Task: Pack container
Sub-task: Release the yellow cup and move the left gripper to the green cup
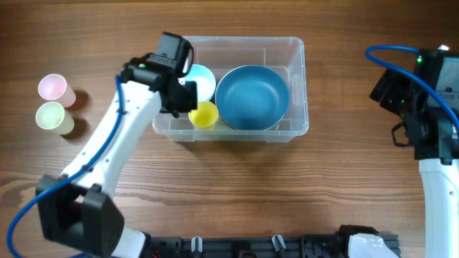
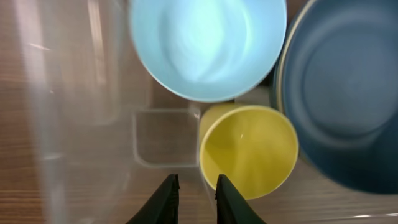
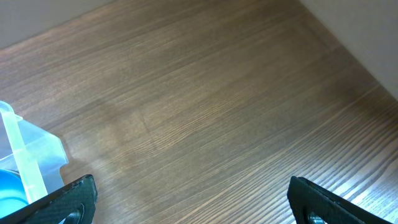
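Note:
The clear plastic container [image 1: 298, 47] stands at the table's middle back. It holds a big dark blue bowl [image 1: 251, 97], a light blue bowl [image 1: 204, 77] and an upright yellow cup [image 1: 204, 115]. My left gripper [image 1: 186, 100] hangs over the container's left part. In the left wrist view its jaws [image 2: 197, 186] are a narrow gap apart with nothing between them, just left of the yellow cup [image 2: 249, 149]. My right gripper [image 1: 387, 92] is wide open and empty [image 3: 193, 196] over bare table to the right of the container, whose corner shows in the right wrist view [image 3: 28, 149].
A pink cup [image 1: 52, 87] and a pale green cup [image 1: 51, 115] stand on the table at the far left, outside the container. The left arm's white link slants from the front left up to the container.

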`<action>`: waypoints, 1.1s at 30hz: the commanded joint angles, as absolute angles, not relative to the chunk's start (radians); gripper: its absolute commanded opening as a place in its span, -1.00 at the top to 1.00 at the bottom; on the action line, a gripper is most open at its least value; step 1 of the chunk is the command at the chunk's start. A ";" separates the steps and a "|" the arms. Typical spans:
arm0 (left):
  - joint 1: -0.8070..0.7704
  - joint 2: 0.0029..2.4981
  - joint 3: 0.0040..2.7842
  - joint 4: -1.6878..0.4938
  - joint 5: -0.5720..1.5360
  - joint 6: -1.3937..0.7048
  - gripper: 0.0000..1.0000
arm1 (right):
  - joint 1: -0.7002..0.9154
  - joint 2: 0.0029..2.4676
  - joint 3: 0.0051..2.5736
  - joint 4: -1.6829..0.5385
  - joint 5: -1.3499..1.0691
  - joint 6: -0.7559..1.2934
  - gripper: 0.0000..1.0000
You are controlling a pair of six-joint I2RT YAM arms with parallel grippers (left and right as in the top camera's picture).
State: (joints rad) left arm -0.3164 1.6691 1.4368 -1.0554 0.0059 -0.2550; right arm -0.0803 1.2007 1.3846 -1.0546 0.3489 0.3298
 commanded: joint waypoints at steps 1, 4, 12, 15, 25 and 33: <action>-0.243 1.540 1.502 -1.056 -0.052 -0.323 0.56 | -0.083 1.208 1.395 -1.052 0.366 0.343 -0.99; -0.173 1.470 1.504 -1.056 -0.147 -0.330 0.32 | -0.083 1.208 1.395 -1.052 0.366 0.343 -1.00; 0.120 1.393 1.504 -1.131 -0.297 -0.329 0.09 | -0.083 1.208 1.395 -1.052 0.366 0.343 -0.99; 0.241 1.411 1.504 -1.139 -0.294 -0.329 -0.06 | -0.083 1.208 1.395 -1.051 0.366 0.344 -0.99; 0.456 1.566 1.504 -1.058 -0.219 -0.295 -0.02 | -0.083 1.208 1.395 -1.052 0.366 0.343 -1.00; 0.458 1.753 1.504 -0.949 -0.141 -0.082 -0.13 | -0.083 1.208 1.395 -1.052 0.366 0.343 -1.00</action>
State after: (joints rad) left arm 0.4557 1.6779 1.4948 -0.9718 -0.1898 -0.2062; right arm -0.0803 1.2007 1.3846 -1.0546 0.3489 0.3298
